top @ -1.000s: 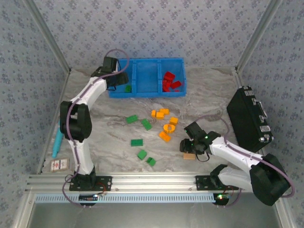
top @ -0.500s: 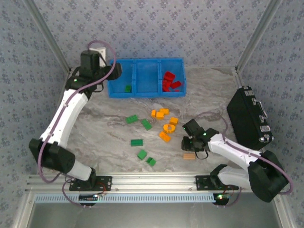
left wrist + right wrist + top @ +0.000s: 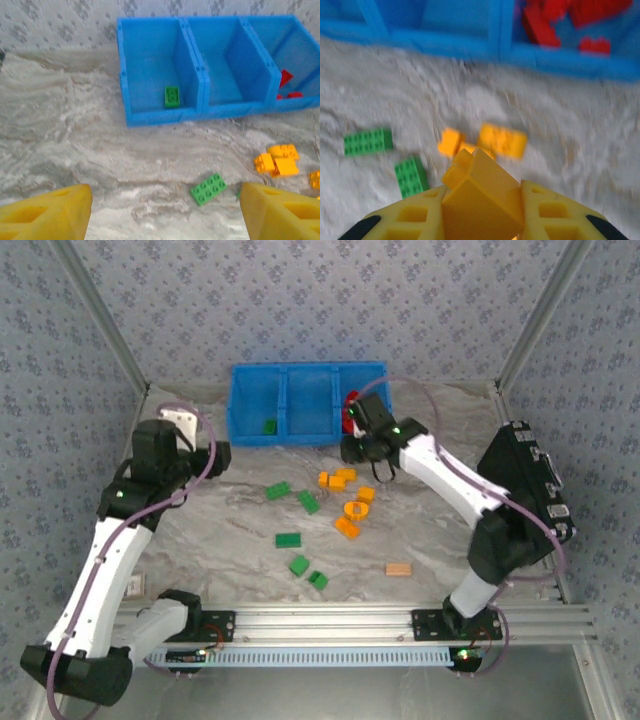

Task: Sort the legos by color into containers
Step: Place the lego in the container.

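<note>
The left hand [image 3: 165,207] stands wide open; the right hand [image 3: 482,220] pinches a yellow brick [image 3: 482,192].

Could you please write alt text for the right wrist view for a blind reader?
The right gripper is shut on an orange-yellow brick. Beyond it, two green bricks and loose orange bricks lie on the marbled table, in front of the blue bin holding red bricks.
</note>
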